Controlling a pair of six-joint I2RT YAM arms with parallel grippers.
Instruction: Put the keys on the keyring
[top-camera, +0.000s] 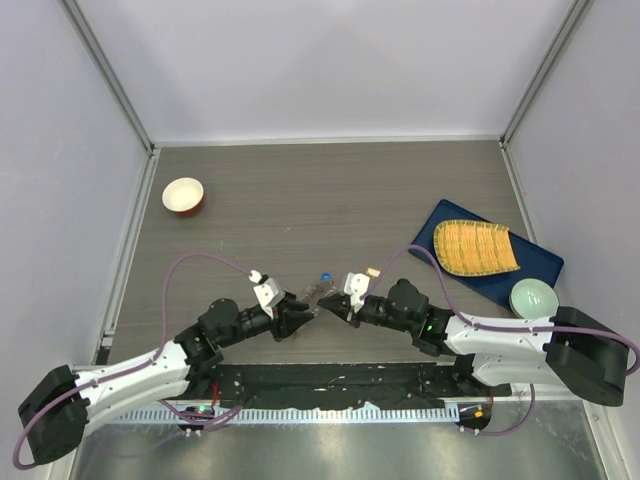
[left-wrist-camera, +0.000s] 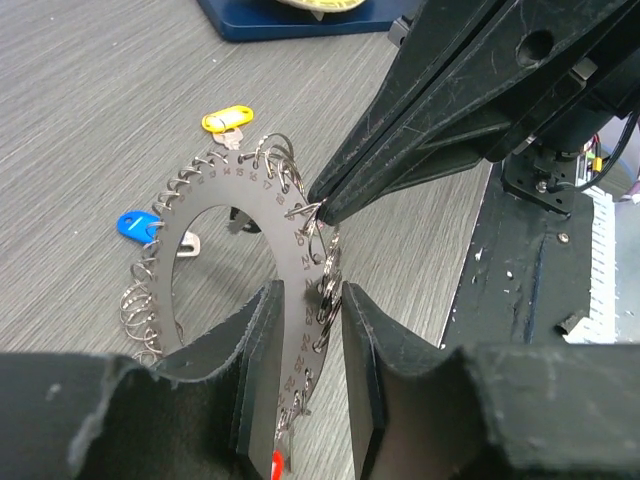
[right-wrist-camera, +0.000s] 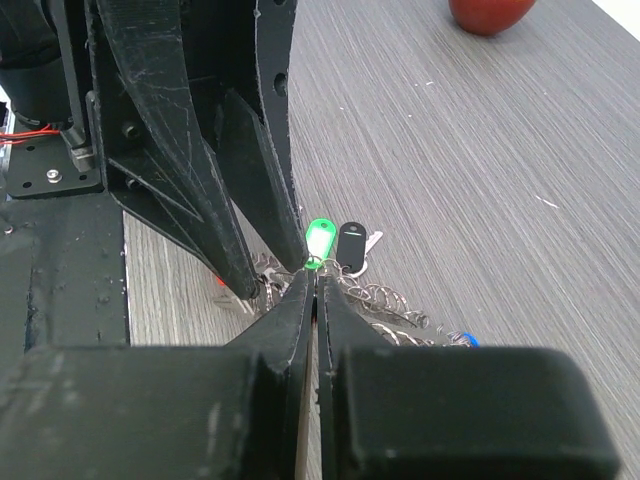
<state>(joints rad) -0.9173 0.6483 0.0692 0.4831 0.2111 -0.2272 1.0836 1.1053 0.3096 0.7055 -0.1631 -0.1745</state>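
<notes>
The keyring (left-wrist-camera: 265, 215) is a flat grey numbered plate with small wire rings along its rim. It stands tilted on edge between my two grippers (top-camera: 318, 300). My left gripper (left-wrist-camera: 307, 292) is part open at its lower rim. My right gripper (right-wrist-camera: 313, 275) is shut, its tips pinching a small wire ring at the plate's rim (left-wrist-camera: 315, 207), right by a green-tagged key (right-wrist-camera: 318, 240). A black tag (right-wrist-camera: 350, 243) lies beside it. Keys with yellow (left-wrist-camera: 228, 119), blue (left-wrist-camera: 135, 224) and red (left-wrist-camera: 276, 464) tags hang at the rim.
A red-and-white bowl (top-camera: 183, 195) stands at the far left. A blue tray (top-camera: 455, 215) with a yellow slatted mat (top-camera: 475, 247) and a pale green bowl (top-camera: 533, 298) sit at the right. The black base plate (top-camera: 330, 385) runs along the near edge.
</notes>
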